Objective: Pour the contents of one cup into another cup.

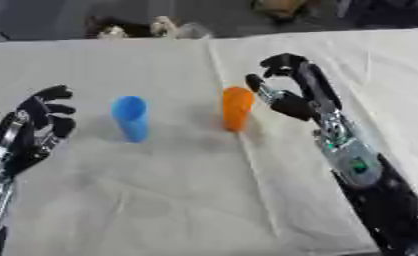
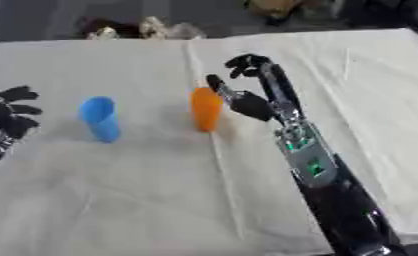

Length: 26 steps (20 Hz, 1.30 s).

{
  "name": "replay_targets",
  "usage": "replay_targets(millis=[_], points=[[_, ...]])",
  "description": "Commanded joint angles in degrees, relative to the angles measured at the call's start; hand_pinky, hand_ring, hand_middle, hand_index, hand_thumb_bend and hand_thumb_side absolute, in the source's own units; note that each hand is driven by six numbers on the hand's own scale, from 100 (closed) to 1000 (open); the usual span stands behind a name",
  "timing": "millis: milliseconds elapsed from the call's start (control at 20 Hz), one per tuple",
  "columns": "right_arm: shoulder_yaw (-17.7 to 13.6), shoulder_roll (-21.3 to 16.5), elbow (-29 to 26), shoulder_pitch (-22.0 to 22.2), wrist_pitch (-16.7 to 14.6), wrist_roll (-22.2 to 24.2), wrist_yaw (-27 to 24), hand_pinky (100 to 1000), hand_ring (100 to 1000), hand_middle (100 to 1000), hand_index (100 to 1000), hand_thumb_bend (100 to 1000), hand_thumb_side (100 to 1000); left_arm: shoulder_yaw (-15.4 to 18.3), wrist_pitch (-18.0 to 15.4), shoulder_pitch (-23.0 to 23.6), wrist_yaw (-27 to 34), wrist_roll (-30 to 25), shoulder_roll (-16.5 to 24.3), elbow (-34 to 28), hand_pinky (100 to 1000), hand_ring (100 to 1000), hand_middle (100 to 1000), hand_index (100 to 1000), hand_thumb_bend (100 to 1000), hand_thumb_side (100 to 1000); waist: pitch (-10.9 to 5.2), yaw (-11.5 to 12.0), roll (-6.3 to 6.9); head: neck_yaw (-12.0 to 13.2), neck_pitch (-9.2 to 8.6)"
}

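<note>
Covered by a pale creased cloth (image 1: 160,200), a table filling most of the view. Reached in from the lower right with a long black and silver arm, its right hand (image 1: 291,97) just beside the orange cup (image 1: 236,107), fingers spread wide and partly curved, thumb close to the cup's rim, nothing grasped. Rested at the left edge, the left hand (image 1: 39,120), fingers up and relaxed, holding nothing. Stood upright near the middle of the cloth, the orange cup; stood upright to its left, apart from it, the blue cup (image 1: 130,117).
</note>
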Motion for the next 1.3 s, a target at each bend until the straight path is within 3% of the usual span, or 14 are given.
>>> replay_targets(millis=[50, 350, 700, 1300], points=[[-0.07, -0.55, -1.50, -0.91, -0.14, -0.17, 0.32, 798, 856, 525, 695, 461, 569, -0.91, -0.47, -1.24, -4.56, 1.22, 1.92, -1.08, 627, 722, 790, 921, 833, 641, -0.90, -0.02, 0.04, 0.00, -0.45], [0.02, -0.50, -1.55, -1.00, -0.16, -0.37, 0.20, 797, 856, 523, 695, 447, 582, -3.45, -0.75, -3.09, -11.22, 4.43, 2.09, 1.41, 635, 718, 783, 935, 878, 610, -0.82, -0.32, -0.05, 0.15, -0.45], [0.17, -0.38, -1.65, -1.12, -0.20, -0.37, 0.09, 797, 856, 523, 695, 441, 588, -5.58, -0.59, -6.13, -13.56, 11.36, 0.48, 7.45, 628, 712, 778, 934, 855, 600, -0.74, -0.77, -0.21, 0.32, -0.49], [0.30, -0.33, -1.78, -1.23, -0.20, -0.40, -0.17, 797, 855, 522, 694, 428, 598, -6.50, -2.41, -10.50, -16.48, 13.72, -2.56, 16.30, 619, 695, 765, 929, 809, 633, -0.43, -1.73, -0.50, 0.60, -0.54]])
